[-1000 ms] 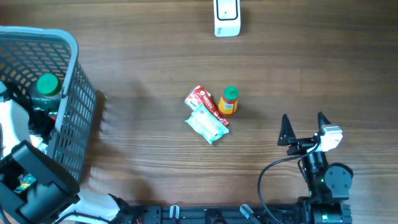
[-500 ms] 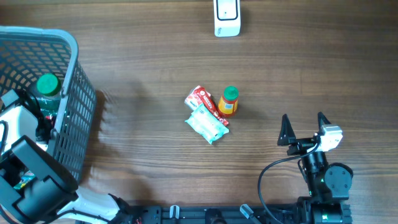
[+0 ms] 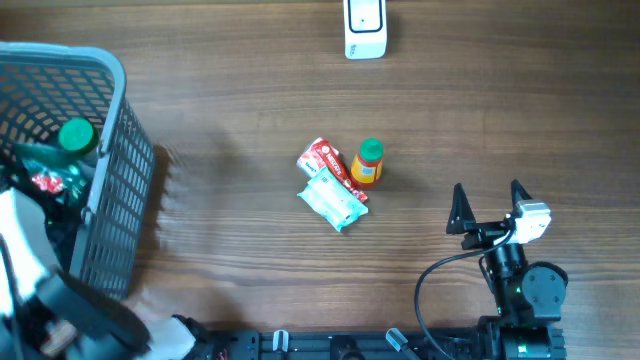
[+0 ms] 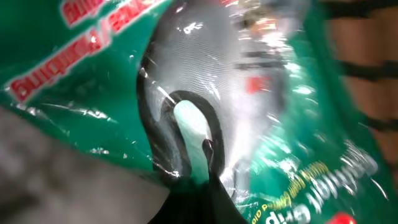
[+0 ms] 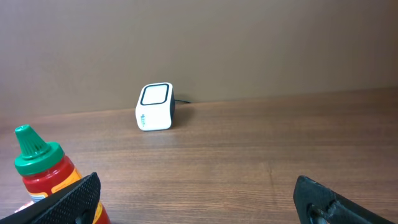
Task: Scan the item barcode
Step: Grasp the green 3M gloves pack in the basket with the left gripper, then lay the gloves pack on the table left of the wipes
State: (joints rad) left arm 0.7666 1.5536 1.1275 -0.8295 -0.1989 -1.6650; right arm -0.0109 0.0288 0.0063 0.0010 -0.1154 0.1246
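Pinched shut on the shiny film of a green plastic packet (image 4: 292,93), the left hand (image 4: 189,146) is seen inside the grey basket (image 3: 118,170) at the left of the counter (image 3: 250,100). The right hand (image 3: 487,195) is held wide near the front right, well apart from the white barcode scanner (image 3: 364,28) at the far edge.

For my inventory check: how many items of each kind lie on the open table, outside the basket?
Packets: 2, the red packet and the pale packet
Bottles: 1, the sauce bottle
Scanners: 1, the scanner
Total: 4
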